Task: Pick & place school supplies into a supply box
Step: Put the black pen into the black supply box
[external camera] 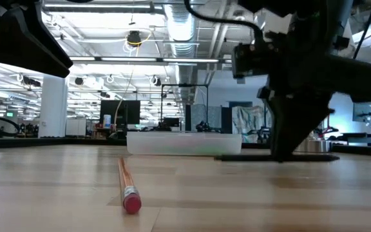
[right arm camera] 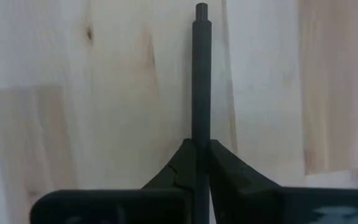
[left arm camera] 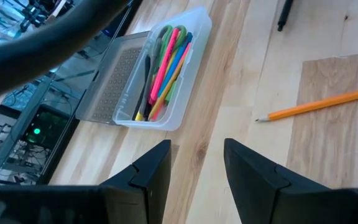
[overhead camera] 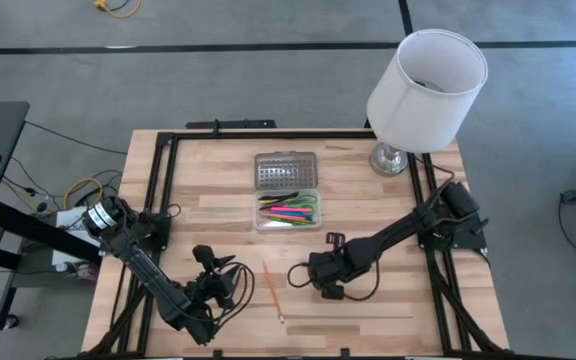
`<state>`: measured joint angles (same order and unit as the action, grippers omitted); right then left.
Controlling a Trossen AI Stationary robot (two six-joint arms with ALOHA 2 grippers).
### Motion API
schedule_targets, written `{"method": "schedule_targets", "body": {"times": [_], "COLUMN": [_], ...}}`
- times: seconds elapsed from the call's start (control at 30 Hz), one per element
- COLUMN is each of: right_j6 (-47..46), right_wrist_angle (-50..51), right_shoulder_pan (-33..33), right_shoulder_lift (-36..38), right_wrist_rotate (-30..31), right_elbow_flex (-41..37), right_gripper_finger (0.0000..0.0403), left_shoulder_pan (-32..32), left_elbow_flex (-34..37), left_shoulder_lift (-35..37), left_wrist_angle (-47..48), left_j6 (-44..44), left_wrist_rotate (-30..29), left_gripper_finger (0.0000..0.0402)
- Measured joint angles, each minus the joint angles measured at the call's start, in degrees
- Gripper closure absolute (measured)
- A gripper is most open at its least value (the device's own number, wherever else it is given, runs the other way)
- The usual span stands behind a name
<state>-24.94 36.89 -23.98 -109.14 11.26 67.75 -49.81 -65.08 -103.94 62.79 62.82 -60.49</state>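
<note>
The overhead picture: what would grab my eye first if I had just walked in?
Probably the big white lamp at the table's far right corner, then the clear supply box mid-table, lid open, full of bright pens. Nearer the front, the right tool is shut on a black pen lying on the wood, while an orange pencil lies loose beside the waiting left tool.

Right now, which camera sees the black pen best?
The right wrist view: the black pen fills it, pinched in the right claw. The left wrist view catches only its tip; the high view hides it, the low view shows it.
</note>
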Motion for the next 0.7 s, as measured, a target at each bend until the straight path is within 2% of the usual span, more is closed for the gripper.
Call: {"method": "schedule_targets", "body": {"times": [0.27, 0.47, 0.6, 0.7], "right_j6": [2.23, 8.44, 14.76, 19.40], "right_wrist_angle": [2.06, -0.08, -5.00, -9.36], "right_shoulder_pan": [0.82, 5.64, 11.23, 15.61], "right_shoulder_lift": [4.97, 9.71, 10.79, 10.48], "right_wrist_rotate": [6.43, 13.81, 13.94, 11.45], "right_elbow_flex": [0.09, 0.21, 0.28, 0.30], "right_gripper_finger": [0.0388, 0.0393, 0.0388, 0.0386], "left_shoulder_pan": [-1.02, -1.24, -1.24, -1.24], "left_elbow_flex": [0.00, 0.00, 0.00, 0.00], "left_shoulder_lift": [0.00, 0.00, 0.00, 0.00], "left_wrist_angle": [2.98, 4.40, 4.43, 4.41], "left_j6": [3.16, 4.70, 4.70, 4.70], "left_wrist_rotate": [-0.19, -0.34, -0.85, -0.85], "left_gripper_finger": [0.0258, 0.0258, 0.0258, 0.0258]}}
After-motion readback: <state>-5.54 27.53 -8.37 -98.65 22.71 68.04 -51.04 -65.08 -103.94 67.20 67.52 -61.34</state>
